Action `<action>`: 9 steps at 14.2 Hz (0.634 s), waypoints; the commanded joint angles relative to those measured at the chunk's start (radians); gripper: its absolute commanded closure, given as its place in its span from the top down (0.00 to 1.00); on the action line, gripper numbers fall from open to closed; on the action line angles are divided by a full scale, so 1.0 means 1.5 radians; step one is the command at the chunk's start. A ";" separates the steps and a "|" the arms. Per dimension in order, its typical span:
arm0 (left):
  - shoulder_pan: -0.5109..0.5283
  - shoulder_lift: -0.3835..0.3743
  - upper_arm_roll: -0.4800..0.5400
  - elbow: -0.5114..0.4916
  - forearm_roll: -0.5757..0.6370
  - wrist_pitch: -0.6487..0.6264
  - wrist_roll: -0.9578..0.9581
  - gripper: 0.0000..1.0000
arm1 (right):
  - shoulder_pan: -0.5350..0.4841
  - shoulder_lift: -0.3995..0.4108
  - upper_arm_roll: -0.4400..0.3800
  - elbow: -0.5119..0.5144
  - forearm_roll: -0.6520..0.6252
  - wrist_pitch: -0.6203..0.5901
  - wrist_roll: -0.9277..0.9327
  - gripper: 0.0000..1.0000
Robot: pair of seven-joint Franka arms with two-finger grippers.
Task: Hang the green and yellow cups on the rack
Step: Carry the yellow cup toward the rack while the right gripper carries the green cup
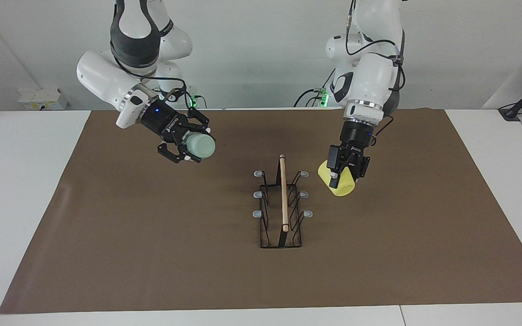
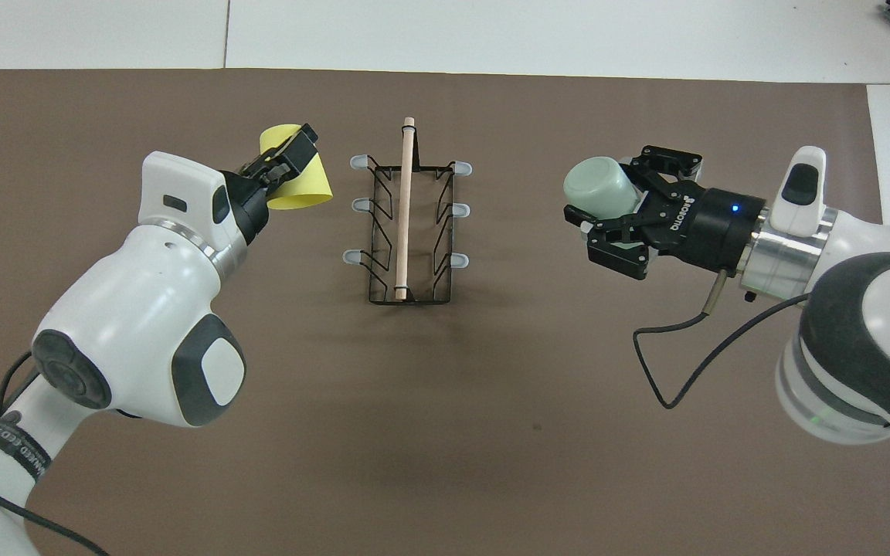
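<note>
While both arms hang over the brown mat (image 1: 152, 253), each carries one cup. The left gripper (image 1: 343, 174) (image 2: 288, 158), coming from the left arm's base, is pinched on the yellow cup (image 1: 339, 181) (image 2: 298, 181); both fingers seem to sit outside, on opposite sides of the cup, though from the overhead view this is hard to make out. The cup tilts, its mouth angled down and toward the rack (image 1: 281, 206) (image 2: 408, 224), and it hangs in the air just beside the rack on the side toward the left arm's end of the table, not touching any prong.

The right gripper (image 1: 187, 147) (image 2: 619, 212) is clamped around the green cup (image 1: 200, 146) (image 2: 598, 188), its black fingers wrapped on the cup's sides. That cup lies nearly on its side, closed bottom pointing toward the rack, and is held up over bare mat well apart from the rack, toward the right arm's end of the table.

Standing on the mat about midway between the two grippers, the rack has its wooden rod (image 1: 283, 192) running along the top and six grey-tipped prongs, three on each side; all are bare.
</note>
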 commanded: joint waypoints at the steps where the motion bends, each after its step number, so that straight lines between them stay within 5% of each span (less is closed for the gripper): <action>1: 0.003 -0.011 -0.014 -0.054 0.011 0.072 0.007 0.00 | 0.022 -0.007 0.001 -0.020 0.079 0.032 -0.061 0.36; 3: -0.002 0.016 -0.019 -0.076 0.011 0.155 0.013 0.00 | 0.035 -0.004 0.001 -0.040 0.163 0.034 -0.133 0.37; 6: -0.003 0.021 -0.030 -0.100 0.011 0.187 0.015 0.00 | 0.055 0.040 0.001 -0.047 0.346 0.033 -0.299 0.37; 9: -0.009 0.044 -0.031 -0.095 0.012 0.190 0.023 0.00 | 0.105 0.062 0.001 -0.041 0.430 0.071 -0.346 0.37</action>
